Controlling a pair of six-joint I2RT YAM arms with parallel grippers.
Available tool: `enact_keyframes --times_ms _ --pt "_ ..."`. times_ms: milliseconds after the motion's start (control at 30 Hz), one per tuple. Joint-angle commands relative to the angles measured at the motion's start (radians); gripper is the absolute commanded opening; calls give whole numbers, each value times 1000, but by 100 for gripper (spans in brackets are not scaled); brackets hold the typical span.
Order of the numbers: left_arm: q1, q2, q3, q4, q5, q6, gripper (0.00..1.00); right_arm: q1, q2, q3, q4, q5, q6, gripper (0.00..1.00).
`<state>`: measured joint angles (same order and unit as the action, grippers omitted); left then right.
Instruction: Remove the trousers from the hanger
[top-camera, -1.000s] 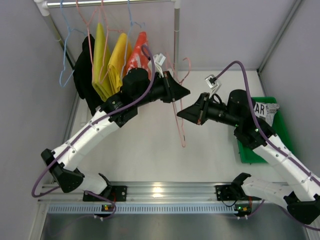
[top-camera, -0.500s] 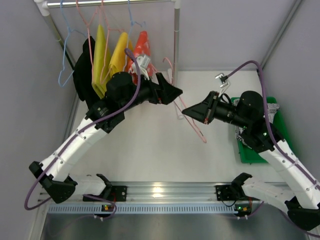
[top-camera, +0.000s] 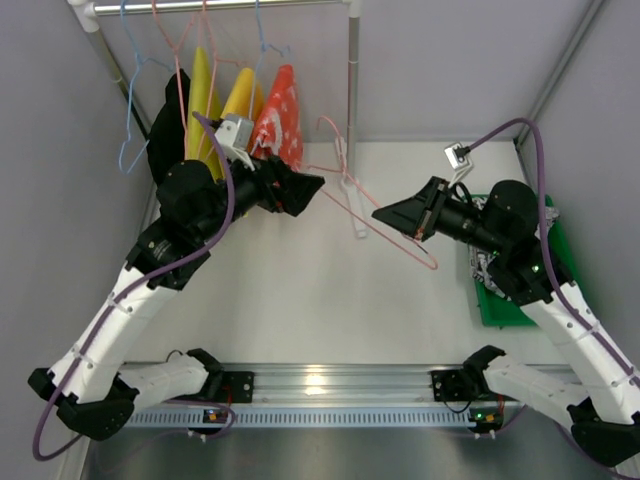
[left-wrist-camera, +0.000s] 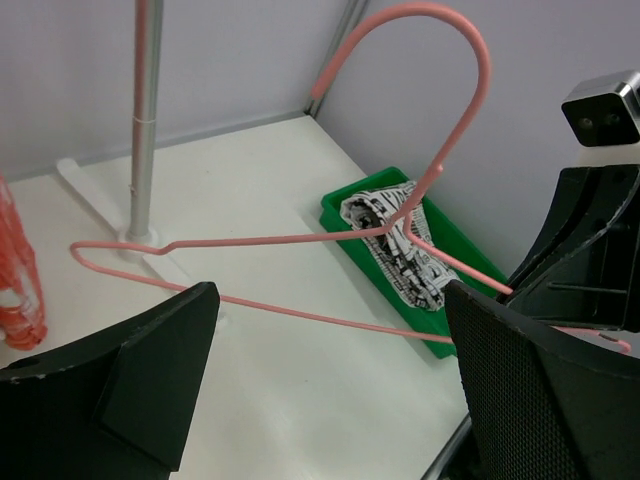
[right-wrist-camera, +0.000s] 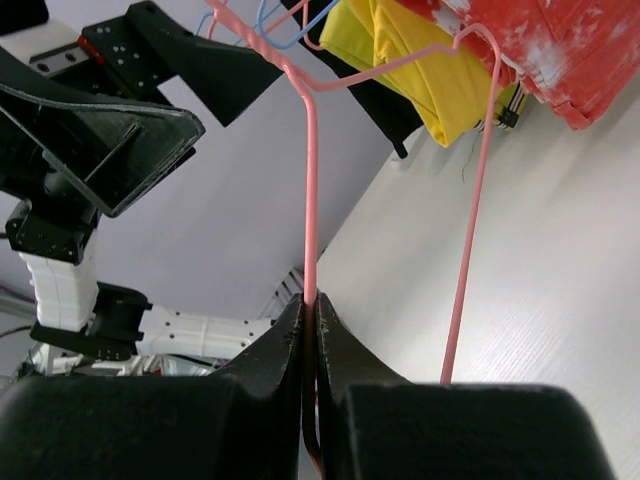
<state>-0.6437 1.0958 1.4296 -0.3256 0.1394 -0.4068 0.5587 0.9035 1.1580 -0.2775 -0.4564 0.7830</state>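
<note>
The pink wire hanger (top-camera: 412, 253) is bare and hangs in the air over the table, slanting from the rack post toward the right arm. My right gripper (top-camera: 380, 213) is shut on one of its wires (right-wrist-camera: 311, 200), pinched between the fingertips (right-wrist-camera: 310, 305). To the left of the hanger, my left gripper (top-camera: 310, 190) stands wide open and touches nothing; the hanger (left-wrist-camera: 300, 238) crosses just beyond its fingers (left-wrist-camera: 330, 300). The white trousers with black print (left-wrist-camera: 400, 245) lie crumpled in the green bin (left-wrist-camera: 452, 236). From above, the right arm mostly hides them.
A clothes rack at the back left holds yellow garments (top-camera: 215, 110), a red-orange spotted garment (top-camera: 280, 115), a black garment (top-camera: 165, 135) and light blue hangers (top-camera: 130, 140). Its metal post (top-camera: 352, 90) stands mid-table. The green bin (top-camera: 503, 305) sits against the right wall.
My left gripper has opened, let go of the hanger and drawn back to the left. The right gripper keeps the hanger and has carried it slightly right.
</note>
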Motion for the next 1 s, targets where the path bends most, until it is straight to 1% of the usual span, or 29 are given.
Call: enact_keyframes --times_ms 0,200,367,467,600,667,700,833,867,967 --pt "41 -51 -26 -4 -32 54 99 -25 14 41 77 12 59 0" --pt "85 -89 -37 -9 -49 57 99 -62 25 66 75 15 102 0" --pt "128 -100 -14 -16 -115 80 99 -103 28 104 93 67 93 0" --pt "153 -102 6 -32 -129 89 99 -105 52 173 109 120 58 0" --pt "171 -123 26 -53 -211 120 99 -103 126 305 74 203 13 0" --pt "190 -131 43 -64 -241 141 99 -103 150 339 72 239 2 0" --pt "197 -142 49 -72 -273 143 99 -103 178 380 69 243 -1 0" --pt "225 -175 65 -75 -317 167 99 -103 259 492 81 243 -8 0" --pt "228 -181 63 -73 -322 172 99 -103 297 531 81 231 13 0" --pt "249 -201 51 -73 -336 161 99 -103 342 569 81 219 70 0"
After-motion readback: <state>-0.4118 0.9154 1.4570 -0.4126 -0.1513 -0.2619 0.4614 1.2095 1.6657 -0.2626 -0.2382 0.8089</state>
